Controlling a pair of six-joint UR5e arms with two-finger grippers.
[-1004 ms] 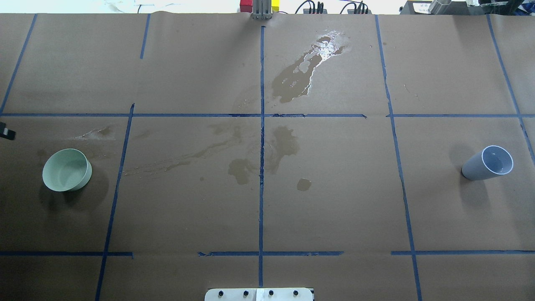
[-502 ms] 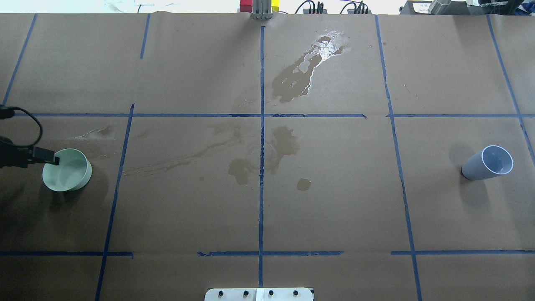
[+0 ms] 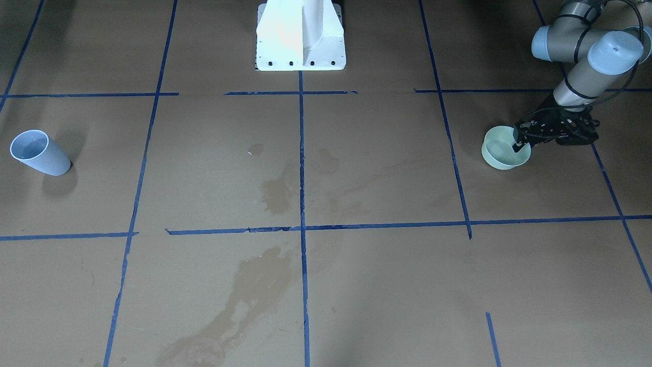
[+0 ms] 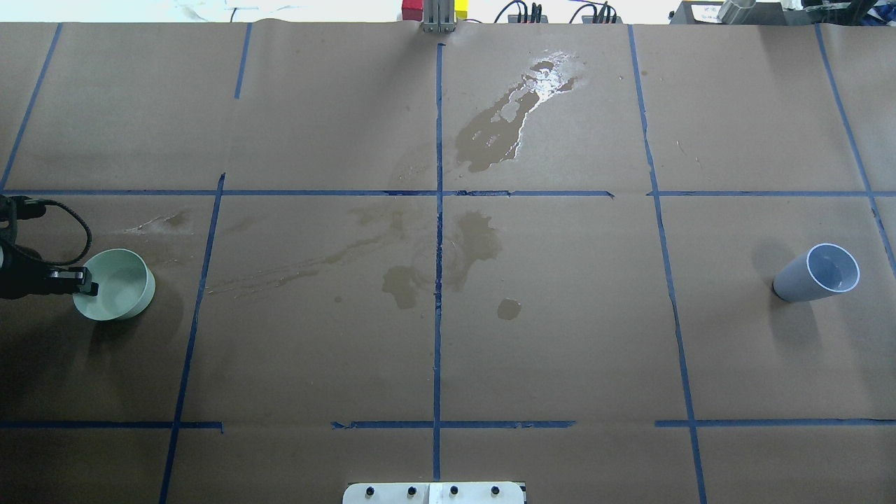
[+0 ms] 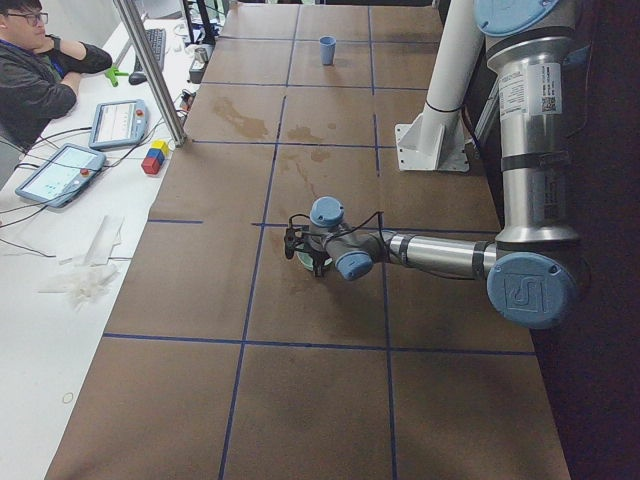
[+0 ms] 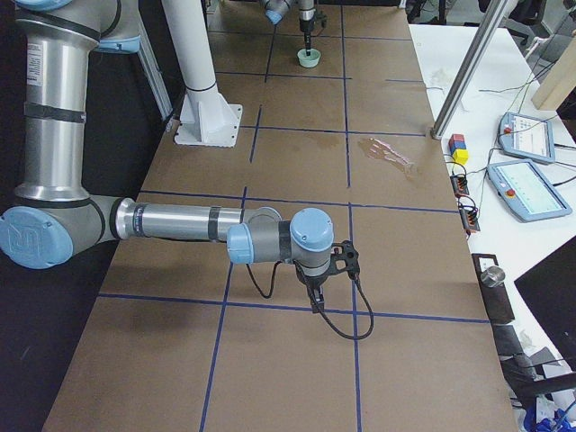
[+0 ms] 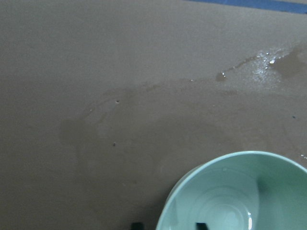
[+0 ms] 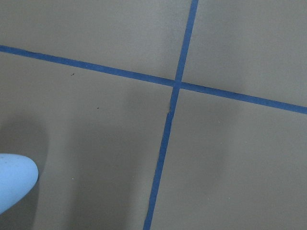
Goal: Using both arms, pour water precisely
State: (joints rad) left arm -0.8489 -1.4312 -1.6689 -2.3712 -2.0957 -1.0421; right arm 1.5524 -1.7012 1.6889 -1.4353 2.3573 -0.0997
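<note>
At far left, my left tool (image 4: 89,283) is closing, its fingers astride the rim of the bowl (image 4: 126,288). Mid-counter (image 4: 560,350), spilled water (image 4: 490,140) glistens. The cup (image 4: 805,283) stands far right. My right tool (image 6: 315,302) hangs over the counter; it is empty, but I can't tell whether it is open or closed.

Left pincer (image 4: 88,281) low, jaws parted

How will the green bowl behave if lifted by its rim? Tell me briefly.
The green bowl looks rigid: its rim keeps a clean circle. Wide and low, it should resist tipping, though it may skid if pushed. With the left gripper straddling one side of the rim, a lift could tilt it.
</note>
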